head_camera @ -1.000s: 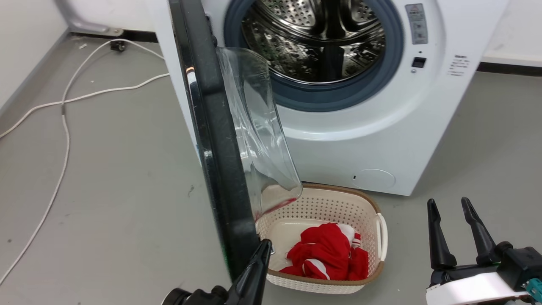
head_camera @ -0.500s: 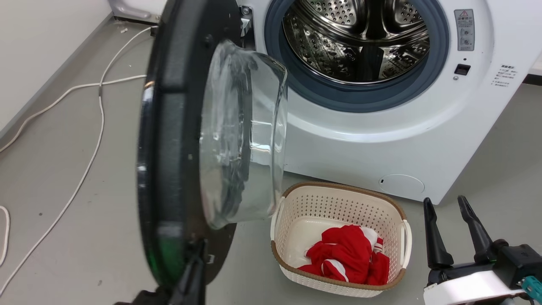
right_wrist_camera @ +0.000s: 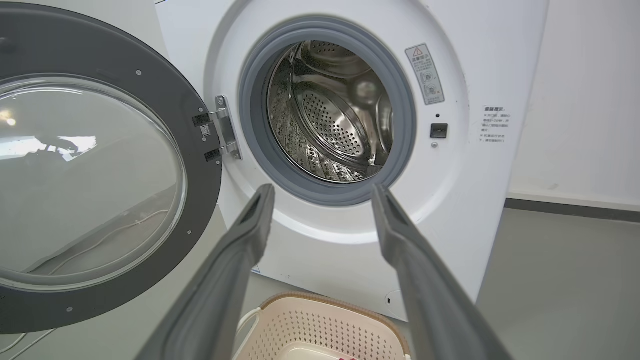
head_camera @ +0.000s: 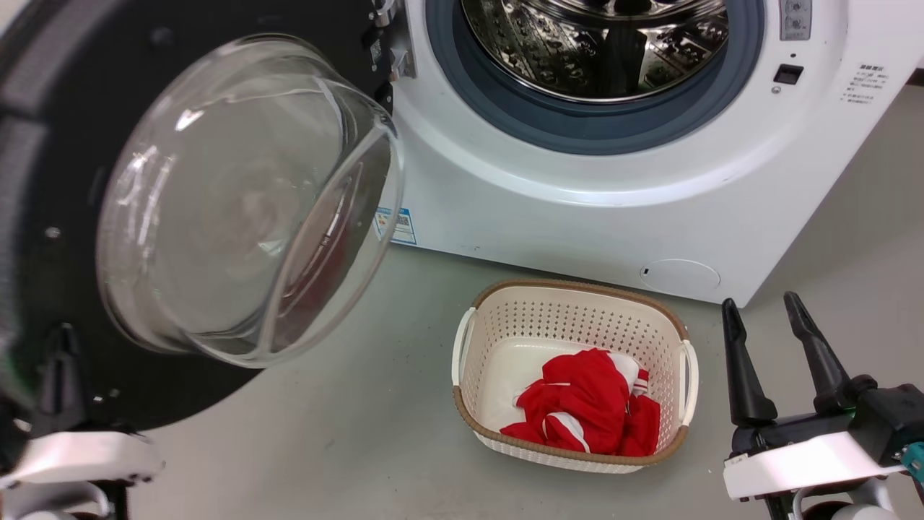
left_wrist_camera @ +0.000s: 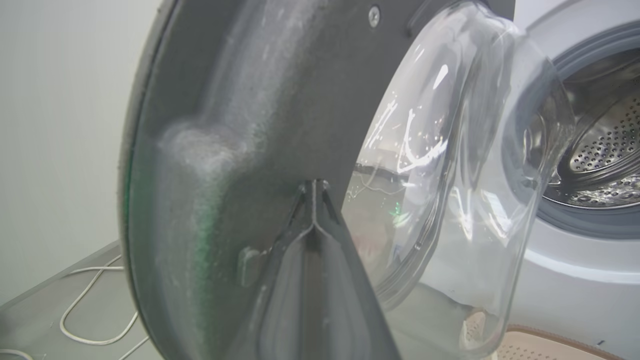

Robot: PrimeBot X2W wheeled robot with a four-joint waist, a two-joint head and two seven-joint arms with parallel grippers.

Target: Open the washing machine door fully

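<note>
The washing machine door (head_camera: 238,202) is standing wide open in the head view, hanging out on the left of the washing machine (head_camera: 577,209) with its clear glass bowl bulging toward the camera. The left pincer (head_camera: 63,361) is sitting at the door's lower left edge, one dark finger lying against the black inner face below the bowl. The right pincer (head_camera: 759,302) is waiting at the lower right with its fingers spread apart and holding nothing, well apart from the door. A cream basket (head_camera: 577,462) with a red cloth (head_camera: 585,412) in it is resting on the floor (head_camera: 361,433) in front of the machine, between the two pincers.

The left wrist view is showing that pincer (left_wrist_camera: 314,200) with its fingers pressed together, nothing between them, the tips lying over the door (left_wrist_camera: 240,125) on its dark inner face, just beside the rim of the glass bowl; whether they are touching it is unclear. A white cable (left_wrist_camera: 85,310) is trailing on the floor beyond.

The right wrist view is looking between the parted fingers of its pincer (right_wrist_camera: 322,192) at the machine (right_wrist_camera: 480,200), the door (right_wrist_camera: 90,180) hanging from its hinge (right_wrist_camera: 225,127) left of the drum opening.
</note>
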